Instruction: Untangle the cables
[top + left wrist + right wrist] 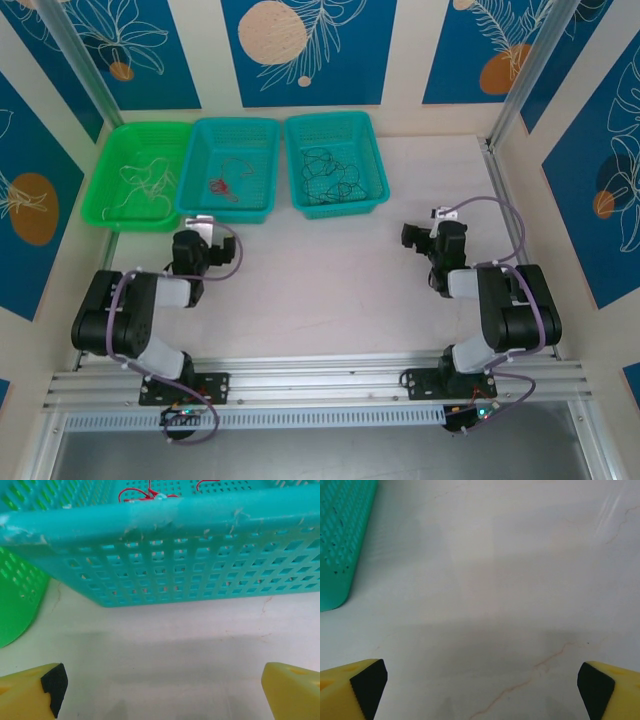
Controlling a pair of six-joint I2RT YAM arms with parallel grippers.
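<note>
Left gripper [160,692] spread wide, empty, like right gripper [480,692]; red cable [145,495] lies in teal basket [165,555] just ahead of it. Sorting prob. done; your next move: check no strands cross.

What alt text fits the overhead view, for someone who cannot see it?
Three baskets line the far edge of the table: the green basket holds a whitish cable, the middle basket a red cable, the right basket a black cable. The left arm and right arm sit nearer.
</note>
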